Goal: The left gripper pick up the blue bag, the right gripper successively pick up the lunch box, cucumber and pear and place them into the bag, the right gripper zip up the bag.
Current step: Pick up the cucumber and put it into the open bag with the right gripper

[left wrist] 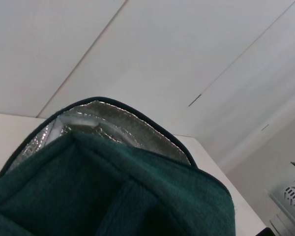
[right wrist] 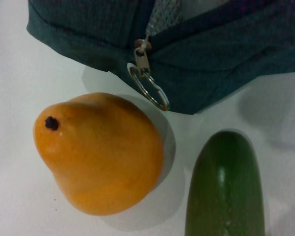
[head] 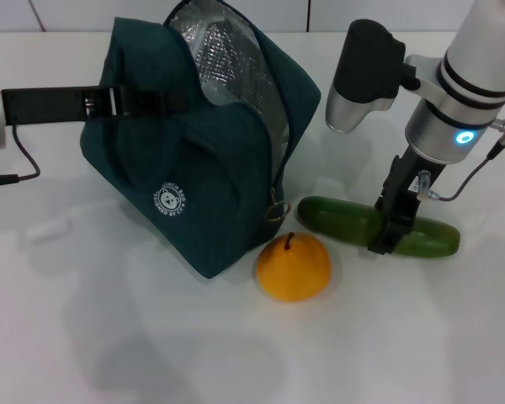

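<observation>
The blue bag (head: 194, 168) stands tilted on the white table, its mouth open and the silver lining showing. My left gripper (head: 147, 99) reaches in from the left and is shut on the bag's upper part; the left wrist view shows the bag (left wrist: 113, 196) close up. The cucumber (head: 337, 219) lies to the right of the bag, and my right gripper (head: 391, 225) is down over its middle, still part open. In front of the bag sits the pear (head: 293, 267). The right wrist view shows the pear (right wrist: 101, 152) and one end of the cucumber (right wrist: 226, 187). The lunch box is hidden.
The zipper's ring pull (head: 276, 210) hangs at the bag's lower right corner, close to the pear and cucumber; it also shows as the ring pull (right wrist: 150, 88) in the right wrist view. A white wall rises behind the table (head: 109, 337).
</observation>
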`<action>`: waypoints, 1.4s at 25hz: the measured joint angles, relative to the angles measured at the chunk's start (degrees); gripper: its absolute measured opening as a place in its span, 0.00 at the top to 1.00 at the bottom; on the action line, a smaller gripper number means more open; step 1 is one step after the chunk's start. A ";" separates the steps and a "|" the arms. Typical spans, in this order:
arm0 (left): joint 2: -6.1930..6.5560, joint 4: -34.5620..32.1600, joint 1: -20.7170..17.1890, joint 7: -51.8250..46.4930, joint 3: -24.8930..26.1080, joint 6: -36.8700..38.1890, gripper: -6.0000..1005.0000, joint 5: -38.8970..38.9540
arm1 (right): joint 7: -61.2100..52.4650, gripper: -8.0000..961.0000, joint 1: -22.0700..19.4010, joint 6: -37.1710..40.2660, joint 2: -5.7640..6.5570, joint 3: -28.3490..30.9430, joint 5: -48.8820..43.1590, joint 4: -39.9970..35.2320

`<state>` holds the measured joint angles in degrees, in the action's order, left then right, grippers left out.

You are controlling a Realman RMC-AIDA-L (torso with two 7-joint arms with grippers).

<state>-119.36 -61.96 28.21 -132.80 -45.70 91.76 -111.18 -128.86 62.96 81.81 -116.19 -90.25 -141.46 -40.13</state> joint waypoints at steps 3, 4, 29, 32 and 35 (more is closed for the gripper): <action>0.00 0.00 0.00 0.02 0.00 0.00 0.96 0.00 | -0.31 0.32 0.00 -0.05 -0.01 -0.05 -0.47 0.05; 0.00 0.00 0.00 0.04 0.00 0.00 0.96 0.00 | -0.61 0.33 0.00 -0.04 -0.01 -0.05 -0.65 0.04; -0.08 1.48 -0.07 1.56 -0.09 1.32 0.96 2.18 | -4.47 0.34 -7.35 4.01 0.58 29.91 -11.18 -23.80; -0.04 2.04 0.03 1.99 -0.09 1.32 0.96 2.18 | -4.41 0.34 -8.85 2.24 0.74 30.81 -6.24 -28.60; -0.02 2.13 0.02 2.46 -0.09 1.32 0.96 2.18 | -4.22 0.34 -10.41 -0.57 0.72 30.48 -1.92 -32.84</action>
<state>-119.38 -59.83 28.23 -130.34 -45.79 93.08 -109.00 -133.08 52.56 81.25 -115.47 -59.77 -143.37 -72.97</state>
